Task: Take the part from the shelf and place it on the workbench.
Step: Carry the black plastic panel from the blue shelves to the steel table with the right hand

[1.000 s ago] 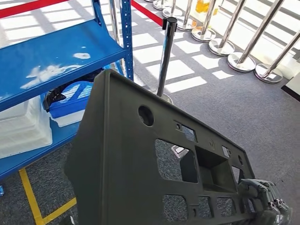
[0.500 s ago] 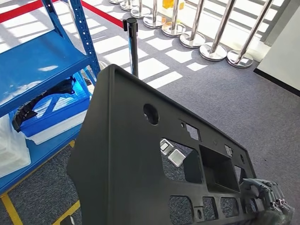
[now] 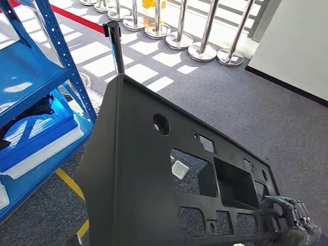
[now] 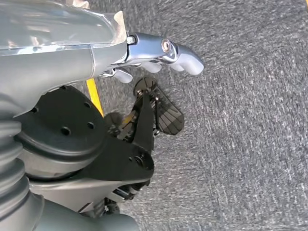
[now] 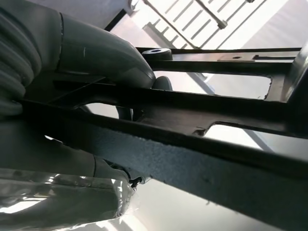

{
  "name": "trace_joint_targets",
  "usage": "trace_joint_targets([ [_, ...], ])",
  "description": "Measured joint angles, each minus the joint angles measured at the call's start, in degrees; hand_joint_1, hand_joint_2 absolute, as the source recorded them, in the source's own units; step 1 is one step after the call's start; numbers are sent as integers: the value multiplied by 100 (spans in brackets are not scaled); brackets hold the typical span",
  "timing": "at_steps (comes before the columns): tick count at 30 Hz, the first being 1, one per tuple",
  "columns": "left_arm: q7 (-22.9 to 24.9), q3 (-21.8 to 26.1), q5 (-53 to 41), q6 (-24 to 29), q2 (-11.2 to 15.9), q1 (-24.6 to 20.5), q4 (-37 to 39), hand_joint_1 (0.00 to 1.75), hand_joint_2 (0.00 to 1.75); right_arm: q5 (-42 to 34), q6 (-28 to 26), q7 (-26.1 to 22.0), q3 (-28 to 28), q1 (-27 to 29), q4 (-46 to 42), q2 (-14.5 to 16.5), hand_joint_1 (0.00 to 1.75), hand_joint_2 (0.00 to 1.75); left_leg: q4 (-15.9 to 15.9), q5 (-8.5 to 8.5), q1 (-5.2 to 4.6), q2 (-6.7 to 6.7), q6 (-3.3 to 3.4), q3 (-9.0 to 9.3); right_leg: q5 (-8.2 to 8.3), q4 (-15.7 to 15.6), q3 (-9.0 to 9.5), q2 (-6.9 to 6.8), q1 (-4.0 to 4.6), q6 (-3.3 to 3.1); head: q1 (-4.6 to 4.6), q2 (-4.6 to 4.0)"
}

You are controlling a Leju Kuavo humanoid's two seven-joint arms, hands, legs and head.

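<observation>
The part (image 3: 131, 169) is a large black plastic panel with several cut-outs, held tilted in front of me and off the shelf. My right hand (image 3: 288, 215) grips its lower right end in the head view. In the right wrist view the thick grey thumb (image 5: 101, 53) lies over one of the part's dark bars (image 5: 218, 159). My left hand (image 4: 160, 50) hangs over grey carpet with its fingers stretched out and nothing in them.
The blue shelf (image 3: 35, 66) stands at the left, with a blue bin (image 3: 35, 133) on its lower level. A black-topped stanchion (image 3: 115, 43) rises behind the part, and more chrome posts (image 3: 205, 31) line the back. Yellow floor tape (image 3: 69, 183) runs below the shelf.
The whole picture has shifted: the camera has turned right, so the shelf and stanchion slid left and a pale wall came in at the right. The part stays in my right hand.
</observation>
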Motion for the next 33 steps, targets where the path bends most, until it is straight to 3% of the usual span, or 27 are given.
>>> trace_joint_targets([
  [1,1,0,0,1,1,-3,0,0,175,3,0,9,-1,4,2,-2,175,175,0,-17,-4,64,-4,13,46,71,-54,-23,-10,11,0,0],
  [2,1,0,0,1,1,-6,0,0,175,8,0,16,-1,7,3,-3,175,175,0,-36,-5,120,-13,34,196,-89,10,-42,-16,13,0,0],
  [4,1,0,0,1,1,-9,0,0,175,20,0,17,-1,6,3,-5,175,175,-6,-84,-7,217,-43,100,584,-839,380,-188,4,-18,-2,0],
  [5,1,0,0,1,0,-9,0,0,175,27,0,17,1,3,1,-7,175,175,-10,-108,-14,258,-67,129,698,-1176,545,-282,37,-52,-2,0],
  [7,3,0,1,0,-1,-8,0,0,175,32,0,17,1,1,-5,-10,175,175,-31,-141,-20,342,-118,165,720,-1461,678,-389,106,-121,-7,0],
  [9,5,0,1,-1,-2,-12,0,0,175,36,-1,17,-1,11,-14,-13,175,175,-69,-170,-8,429,-178,215,725,-1517,693,-286,119,-192,-10,0],
  [11,4,-1,0,-2,-1,-12,0,0,175,43,-2,15,-2,13,-27,-12,175,175,71,-303,5,314,-210,205,750,-1607,757,-170,96,-275,-15,0],
  [12,3,-1,-1,-1,3,-8,0,0,175,49,-3,11,0,11,-33,-10,175,175,307,-440,7,194,-213,108,758,-1642,790,-117,80,-314,-25,0],
  [14,5,-1,-1,3,9,-1,0,0,175,54,-2,-10,0,26,-41,-7,175,175,1047,-754,3,-3,-212,-275,742,-1648,814,-7,90,-360,-41,0],
  [15,10,0,0,8,11,0,0,0,175,48,-2,-31,-4,53,-49,-4,175,175,1359,-833,2,-38,-217,-465,731,-1647,825,63,95,-371,-45,0],
  [16,15,0,1,12,13,-1,0,0,175,37,-2,-56,-11,89,-63,-2,175,175,1502,-805,3,-53,-221,-582,719,-1645,841,139,98,-375,-45,0],
  [17,19,0,1,18,13,-3,0,0,175,20,-2,-86,-21,131,-81,1,175,175,1424,-655,6,-61,-222,-596,704,-1641,865,221,97,-371,-46,0],
  [18,23,0,1,24,14,-4,0,0,175,0,-2,-118,-29,171,-101,5,175,175,1141,-415,11,-81,-220,-511,682,-1634,897,304,94,-359,-45,0],
  [20,30,-1,-4,39,15,-1,0,0,175,-39,-1,-171,-48,232,-137,17,175,175,450,0,38,-282,-212,-255,621,-1581,931,455,88,-310,-43,0],
  [22,43,-3,-10,54,15,5,0,0,175,-66,-1,-216,-66,287,-178,29,175,175,128,84,42,-476,-191,-132,585,-1520,888,576,72,-248,-41,0],
  [24,52,-4,2,62,11,1,0,0,175,-76,-2,-256,-83,343,-221,39,175,175,79,47,27,-441,-147,-114,581,-1512,842,683,43,-188,-40,0],
  [25,54,-4,9,63,8,-2,0,0,175,-78,-3,-269,-92,367,-241,41,175,175,54,48,28,-383,-119,-95,555,-1490,832,646,41,-160,-36,0],
  [27,56,-4,14,63,-1,-1,0,0,175,-74,-4,-282,-108,387,-277,43,175,175,6,46,42,-247,-58,-42,374,-1188,696,375,45,-100,-21,0],
  [28,58,-4,13,63,-2,3,0,0,175,-70,-4,-284,-113,390,-289,43,175,175,-5,32,36,-172,-36,-16,225,-872,541,188,41,-69,-14,0],
  [30,60,-4,13,64,-2,9,0,0,175,-37,-4,-278,-121,393,-298,43,175,175,-10,-5,27,-23,-18,19,-27,-162,157,19,7,-16,-11,0],
  [31,61,-4,13,64,-2,8,0,0,175,-1,-3,-263,-127,401,-299,42,175,175,-10,-28,26,45,-22,38,-35,20,40,-7,-11,3,-12,0],
  [32,62,-4,14,64,-2,5,0,0,175,40,-3,-249,-136,406,-299,42,175,175,-10,-53,27,108,-32,64,67,-16,33,-27,-24,16,-13,0],
  [33,62,-4,14,64,-2,2,0,0,175,81,-3,-235,-143,410,-299,42,175,175,-10,-81,29,165,-46,101,266,-274,138,-60,-32,19,-13,0],
])
